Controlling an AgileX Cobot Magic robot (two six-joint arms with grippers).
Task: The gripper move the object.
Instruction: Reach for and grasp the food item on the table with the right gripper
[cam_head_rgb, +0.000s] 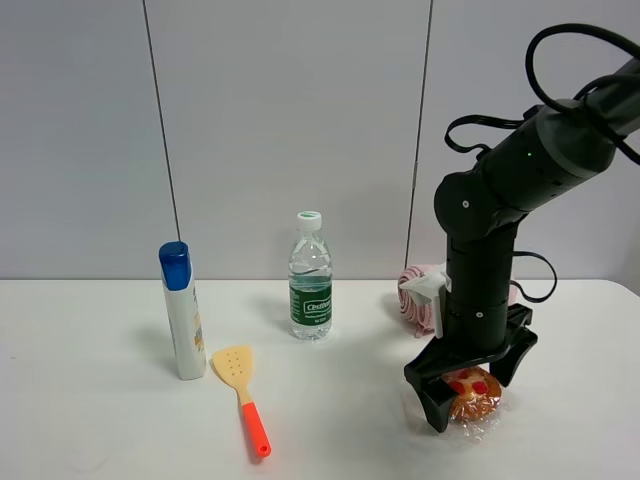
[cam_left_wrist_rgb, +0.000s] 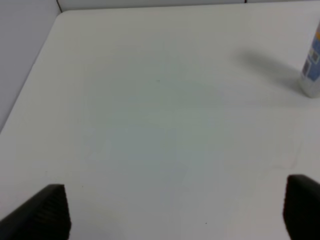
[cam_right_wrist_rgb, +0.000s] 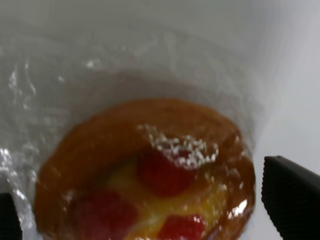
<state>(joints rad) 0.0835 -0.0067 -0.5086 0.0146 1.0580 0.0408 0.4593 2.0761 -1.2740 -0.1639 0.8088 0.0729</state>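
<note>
The object is a round golden-brown pastry with red spots, wrapped in crinkly clear plastic, lying on the white table at the front right. My right gripper is lowered over it with one finger on each side, open. In the right wrist view the pastry fills the middle and the gripper straddles it; a small gap shows between one finger and the pastry. My left gripper is open and empty above bare table, and it is out of the exterior view.
A rolled pink towel lies just behind the right arm. A water bottle stands mid-table. A white bottle with a blue cap stands at the left, also in the left wrist view. A yellow spatula with an orange handle lies beside it.
</note>
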